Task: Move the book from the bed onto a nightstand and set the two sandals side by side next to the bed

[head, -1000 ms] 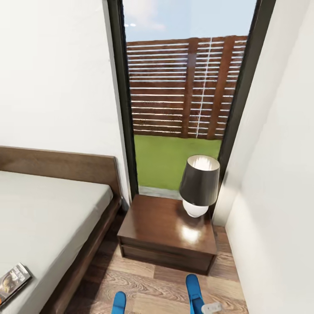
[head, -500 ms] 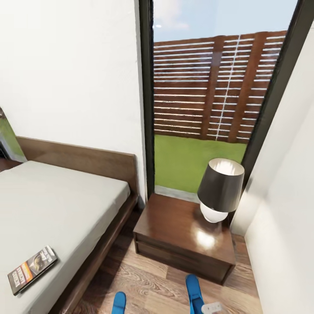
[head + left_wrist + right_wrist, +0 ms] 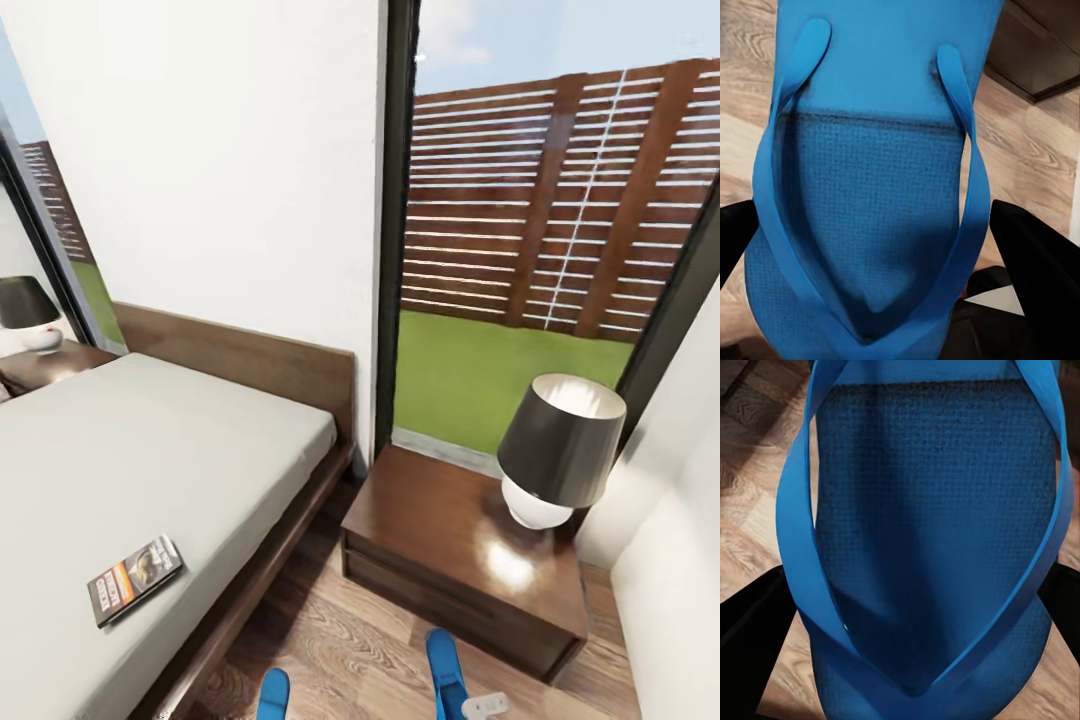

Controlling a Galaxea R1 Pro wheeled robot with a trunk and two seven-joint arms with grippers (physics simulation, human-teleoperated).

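The bedroom is seen from the head view: white wall (image 3: 220, 150), wood floor (image 3: 340, 640), tall dark-framed window (image 3: 540, 220) with a slatted fence and grass outside. The bed (image 3: 140, 470) is at the left, pale mattress on a dark wooden base with a brown headboard (image 3: 250, 360). The book (image 3: 134, 578) is lying flat on the mattress near the bed's near edge, dark cover with an orange band. The nightstand (image 3: 455, 545) is just beside the bed under the window, glossy top; a lamp (image 3: 558, 450) with a dark shade and white base is standing at its far right corner. A second lamp and nightstand are glimpsed at the far left edge.

Two blue sandal tips are seen at the bottom of the head view, left sandal (image 3: 272, 695) and right sandal (image 3: 445, 672), above the floor in front of the nightstand.

In the left wrist view, the left sandal (image 3: 881, 180) is clamped between the black fingers (image 3: 1039, 255) of the left gripper (image 3: 881, 251), strap side up. In the right wrist view, the right sandal (image 3: 934, 532) is held likewise, the right gripper (image 3: 915, 615) with its fingers (image 3: 750, 622) pressed on its edges.
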